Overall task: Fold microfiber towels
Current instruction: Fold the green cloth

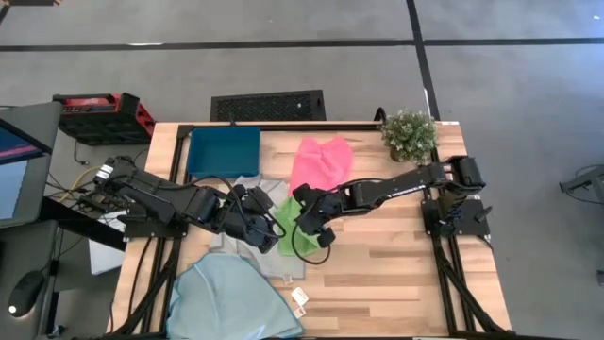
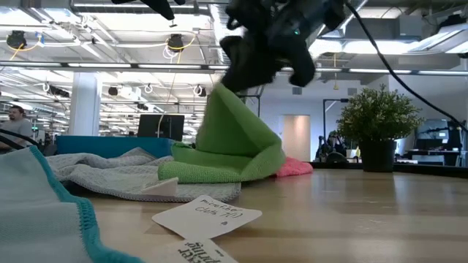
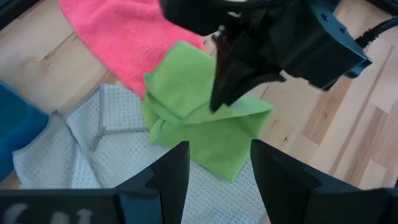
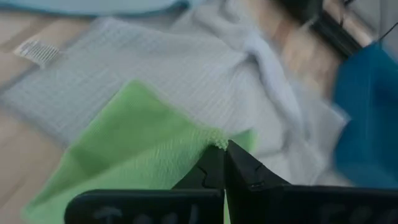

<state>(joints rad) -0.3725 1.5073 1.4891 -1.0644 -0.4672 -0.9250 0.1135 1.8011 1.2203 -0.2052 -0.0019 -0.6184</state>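
My right gripper (image 4: 222, 163) pinches green towel (image 3: 199, 118) edge, lifted off grey towel (image 4: 155, 68). My left gripper (image 3: 217, 171) spread, empty. Bare table (image 1: 396, 264) rightward. Fold underside hidden.

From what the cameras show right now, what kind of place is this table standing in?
Probably a large open office or robotics lab, not a home. The wooden table stands on a smooth grey floor; the low view shows an exposed ceiling with hanging lights, a monitor, and a person in the background.

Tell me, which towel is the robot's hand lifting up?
The green towel, pinched by the right hand into a peak. The pink, grey and blue ones lie untouched.
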